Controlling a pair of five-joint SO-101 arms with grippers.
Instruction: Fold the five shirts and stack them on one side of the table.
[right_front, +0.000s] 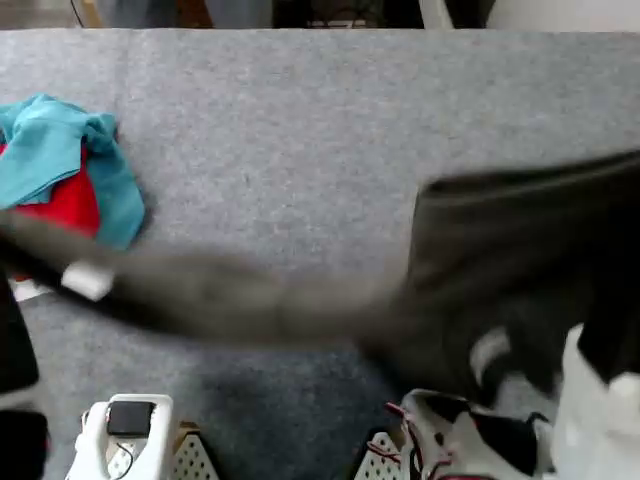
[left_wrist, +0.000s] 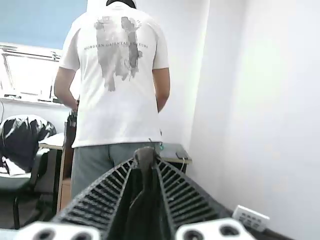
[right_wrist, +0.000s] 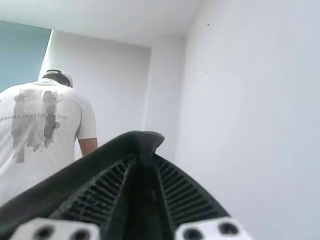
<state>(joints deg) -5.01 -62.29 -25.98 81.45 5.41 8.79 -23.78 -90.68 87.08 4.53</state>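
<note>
L end effector (left_wrist: 145, 161), R end effector (right_wrist: 143, 152): both clamped on grey shirt (right_front: 500, 250).

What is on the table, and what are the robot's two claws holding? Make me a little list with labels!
table: grey cloth-covered top
dark grey shirt: lifted over the table, stretched across the high view, blurred
left gripper: pointing up at the room, shut on the dark grey shirt
right gripper: pointing up too, shut on the dark grey shirt
teal shirt: crumpled at the high view's left edge, lying over the red one
red shirt: under the teal shirt, not folded
</note>
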